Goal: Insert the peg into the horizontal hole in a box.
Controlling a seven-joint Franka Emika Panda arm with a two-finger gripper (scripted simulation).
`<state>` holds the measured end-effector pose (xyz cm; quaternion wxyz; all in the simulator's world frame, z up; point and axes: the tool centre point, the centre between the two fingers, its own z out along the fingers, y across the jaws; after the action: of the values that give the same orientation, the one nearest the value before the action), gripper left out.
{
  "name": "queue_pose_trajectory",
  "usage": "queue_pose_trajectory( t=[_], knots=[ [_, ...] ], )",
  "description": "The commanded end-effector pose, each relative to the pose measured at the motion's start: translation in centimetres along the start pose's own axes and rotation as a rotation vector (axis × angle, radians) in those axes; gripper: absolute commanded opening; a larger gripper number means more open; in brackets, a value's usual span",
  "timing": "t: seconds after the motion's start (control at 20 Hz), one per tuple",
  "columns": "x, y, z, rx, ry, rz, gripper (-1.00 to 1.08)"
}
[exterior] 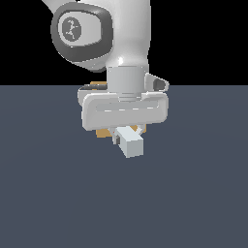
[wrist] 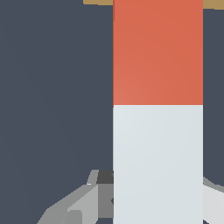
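One peg (exterior: 131, 143) is seen nearest the exterior camera, its white end face pointing toward that camera and held clear above the dark floor (exterior: 58, 193). The white half is clasped between the fingers of the single gripper (exterior: 127, 135), which are closed against its sides just beneath the pale hand body. In the wrist view the peg (wrist: 157, 109) is shown as a long bar, white at the held end and red-orange beyond; one grey finger (wrist: 83, 201) is seen on each side of the white half. One box (exterior: 102, 131) is recorded farther back, but only small tan parts are visible below and above the hand in the exterior view, the rest being blocked by the gripper and the arm. In the wrist view the box (wrist: 98, 2) appears as a thin tan strip at the far end of the red-orange half. The hole is hidden by the peg and hand, so whether the tip has entered cannot be told. Farthest back, plain black background is noted.
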<state>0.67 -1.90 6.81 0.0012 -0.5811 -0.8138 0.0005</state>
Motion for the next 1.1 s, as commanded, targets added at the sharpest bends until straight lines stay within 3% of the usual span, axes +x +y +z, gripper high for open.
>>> queue_pose_trajectory(
  t=[0.0,1.05],
  knots=[
    [0.67,0.44,-0.36,-0.002,-0.001,0.021,-1.00],
    [1.32,1.03,-0.68,-0.005,-0.001,0.038,-1.00]
  ],
)
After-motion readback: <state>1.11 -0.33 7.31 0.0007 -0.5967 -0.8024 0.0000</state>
